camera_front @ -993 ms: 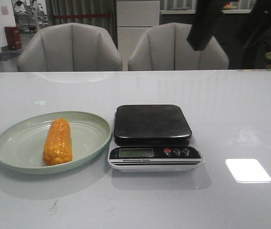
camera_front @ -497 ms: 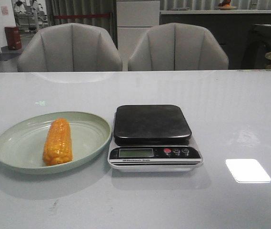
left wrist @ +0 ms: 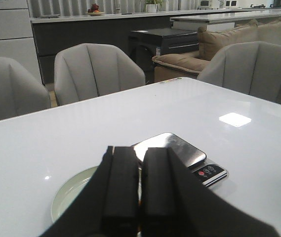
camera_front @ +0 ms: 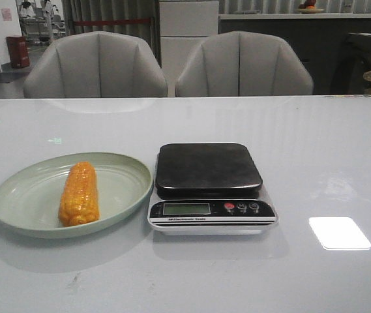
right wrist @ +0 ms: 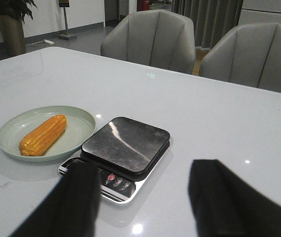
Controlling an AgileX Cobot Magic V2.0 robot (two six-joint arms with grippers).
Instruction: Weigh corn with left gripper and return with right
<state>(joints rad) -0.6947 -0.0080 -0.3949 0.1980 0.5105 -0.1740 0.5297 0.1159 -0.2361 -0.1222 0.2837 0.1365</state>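
Note:
The orange-yellow corn (camera_front: 79, 193) lies on the pale green plate (camera_front: 22, 218) at the table's left; it also shows in the right wrist view (right wrist: 43, 135). The scale (camera_front: 208, 169) with a dark steel platform and a grey display stands right beside the plate, nothing on it. Neither gripper shows in the front view. My left gripper (left wrist: 140, 170) is shut and empty, high above the plate (left wrist: 66, 193), and its fingers hide the corn. My right gripper (right wrist: 147, 190) is open and empty, above the table near the scale's (right wrist: 125, 144) button side.
Two grey armchairs (camera_front: 97, 65) stand behind the table's far edge. A bright light patch (camera_front: 339, 233) lies on the white table to the right of the scale. A dark counter and cabinets stand in the background.
A dark arm part seen at the top right of the front view a second ago has gone out of view. The corn, plate and scale have not moved.

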